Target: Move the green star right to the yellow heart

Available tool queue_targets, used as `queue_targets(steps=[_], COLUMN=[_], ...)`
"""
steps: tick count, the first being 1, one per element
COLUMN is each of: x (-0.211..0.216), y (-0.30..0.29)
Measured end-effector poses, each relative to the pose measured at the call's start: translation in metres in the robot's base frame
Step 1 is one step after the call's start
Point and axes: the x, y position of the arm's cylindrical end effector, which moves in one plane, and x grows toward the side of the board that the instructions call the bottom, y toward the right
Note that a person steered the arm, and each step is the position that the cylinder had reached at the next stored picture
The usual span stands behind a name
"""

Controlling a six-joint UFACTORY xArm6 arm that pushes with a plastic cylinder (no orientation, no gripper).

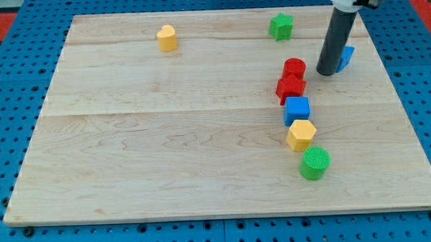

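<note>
The green star (281,26) lies near the view's top, right of centre, on the wooden board (166,137). The yellow heart (167,38) lies near the view's top, left of centre, far to the star's left. My tip (326,72) is at the lower end of the dark rod, below and to the right of the green star and apart from it. The tip stands against a blue block (346,57), which the rod partly hides; its shape cannot be made out.
A column of blocks runs down right of centre: a red cylinder (294,66), a red star-like block (290,87), a blue cube (297,109), a yellow hexagon (301,134) and a green cylinder (315,163). Blue pegboard surrounds the board.
</note>
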Motion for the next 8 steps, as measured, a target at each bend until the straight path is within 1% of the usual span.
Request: queue_targets(steps=[1,2,3,4,5,6,7,8], x=[-0.010,-0.039,-0.073,-0.106,-0.115,-0.115,-0.113,-0.056], y=[-0.043,-0.005,-0.003,0.025,-0.045,-0.109,-0.069,-0.122])
